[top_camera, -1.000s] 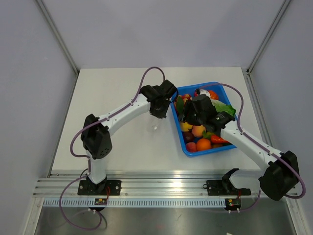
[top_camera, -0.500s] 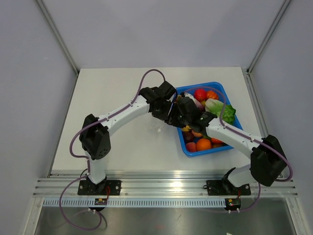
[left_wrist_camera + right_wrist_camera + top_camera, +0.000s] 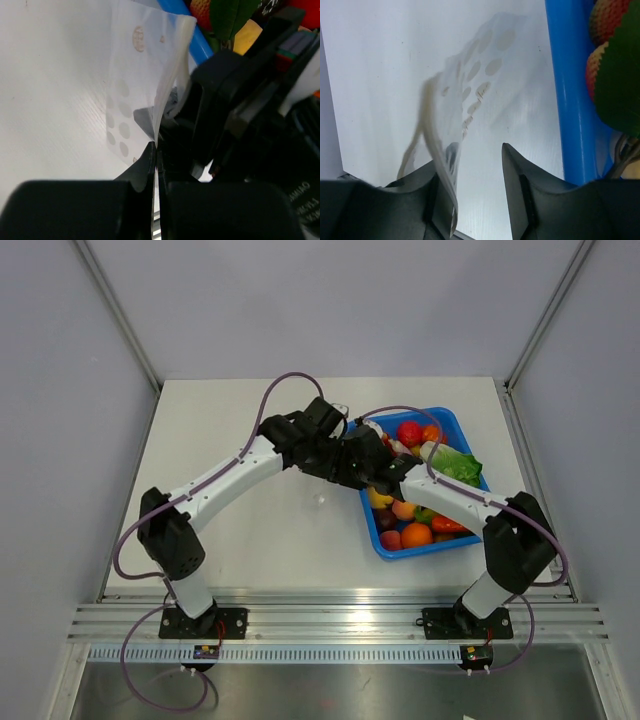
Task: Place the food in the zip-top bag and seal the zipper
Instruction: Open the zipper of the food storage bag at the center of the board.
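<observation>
The right arm had swung leftward since a second before, the right gripper leaving the blue tray to meet the left gripper over the table. One dark plum seemingly lay in the tray's near corner, unbagged. The left jaws pinched the single zip-top bag by its edge. The right fingers stood apart, empty, beside its free wall. Opening the mouth looked underway; next, catch that wall and peel gently.

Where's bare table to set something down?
Bare: the table left of the left arm, and its near edge strip. Crowded: the blue tray's left rim, where the left gripper and right gripper meet at the zip-top bag.
</observation>
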